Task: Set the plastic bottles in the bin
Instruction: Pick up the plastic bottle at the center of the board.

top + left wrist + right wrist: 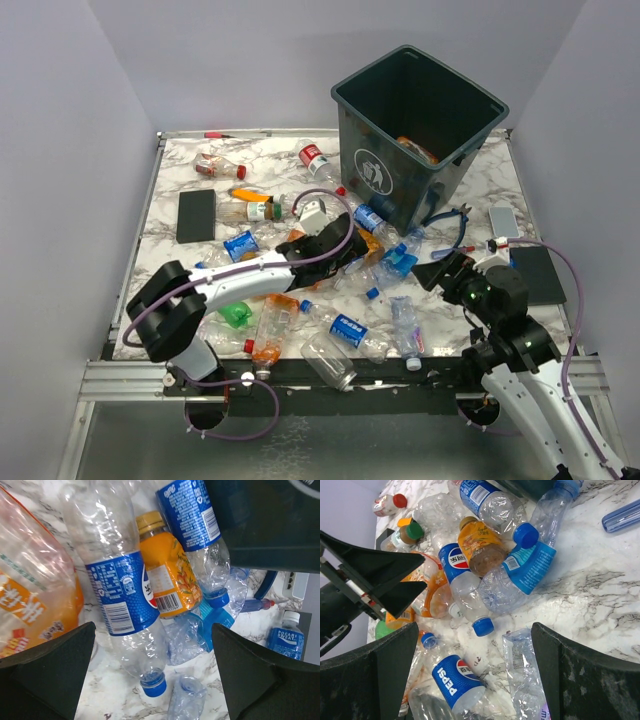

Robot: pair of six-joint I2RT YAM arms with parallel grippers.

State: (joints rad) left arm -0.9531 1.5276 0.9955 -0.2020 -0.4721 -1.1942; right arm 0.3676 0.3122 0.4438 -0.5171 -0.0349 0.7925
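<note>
left end effector (pixel 153 626) hovering spread over plastic bottles (pixel 117 597) mid-frame (gripping nothing), right end effector (pixel 438 272) gaping empty lower right, bin (pixel 445 160) standing upper right

Your left arm (pixel 240 278) reaches low and to the right, its left gripper (pixel 152 626) with jaws spread wide, gripping nothing. Your right arm (pixel 500 295) is folded up, its right gripper (pixel 475 625) aimed leftward, jaws wide, also empty.
</note>
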